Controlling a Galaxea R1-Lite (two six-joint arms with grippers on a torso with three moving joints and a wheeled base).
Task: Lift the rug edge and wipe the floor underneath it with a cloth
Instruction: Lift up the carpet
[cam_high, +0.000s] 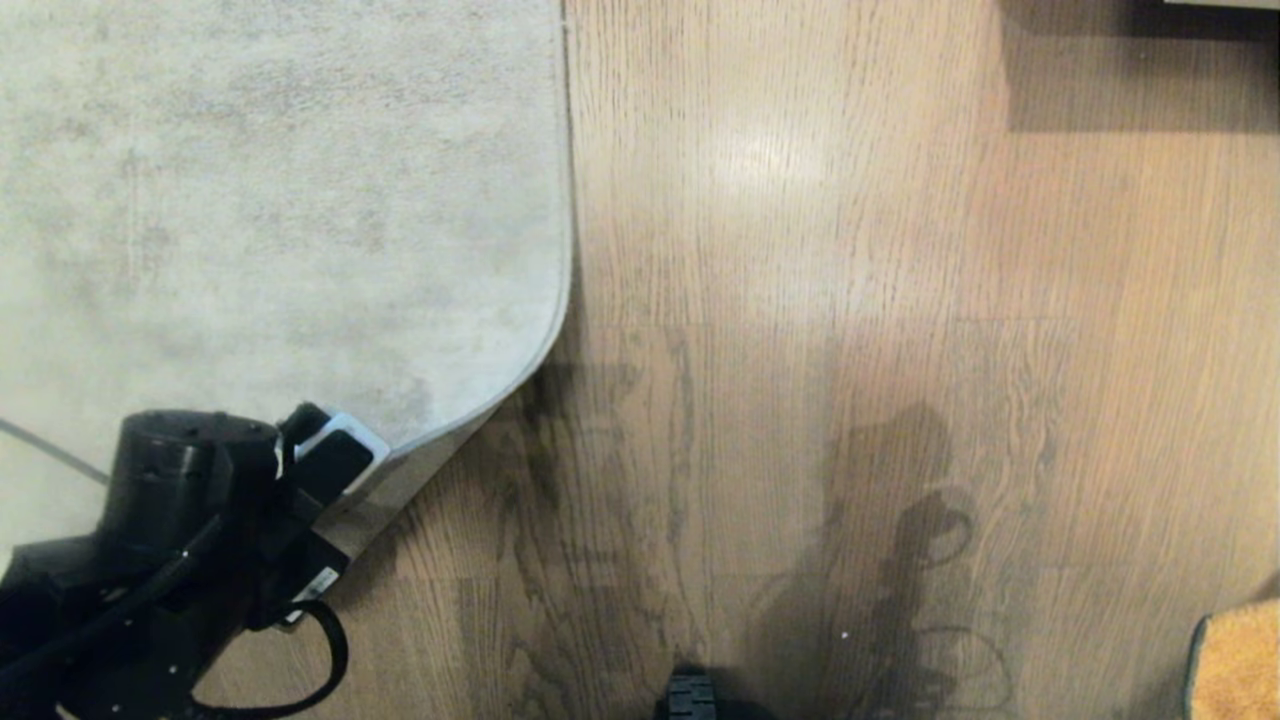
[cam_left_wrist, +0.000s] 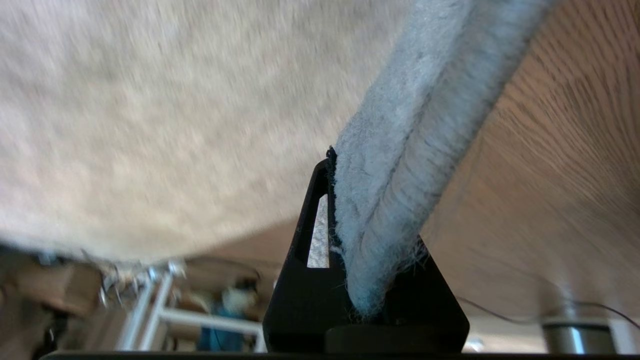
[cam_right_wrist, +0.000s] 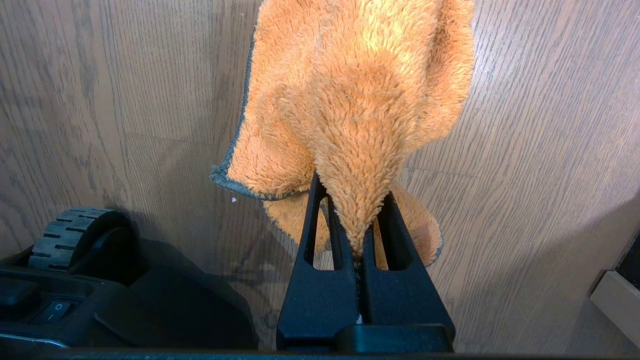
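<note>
Brown wood-grain plank flooring, the floor, is filling most of the head view, with dark grain streaks and a soft patch of glare near the top. A pale grey-beige mottled rug is covering the upper left of that view. Its straight border is running down to a rounded corner, the rug edge, which is curling up off the planks and casting a shadow beside it. At the top right a dark shadowed strip is sitting beneath a pale ledge. The robot's shadow is falling across the lower middle of the floor.

The left gripper is sitting at the lower left of the head view, at the near border of the rug. In the left wrist view its jaws are pinching the rug edge between them, with the fuzzy border and beige backing raised clear of the wood. Blurred metal framing is showing in the background there.

The right gripper is hanging just above the floor beside the robot's black base and a ridged wheel. Its jaws are pressed together on a fold of the cloth, orange, fuzzy and trimmed in dark grey, which is peeking in at the lower right corner of the head view.
</note>
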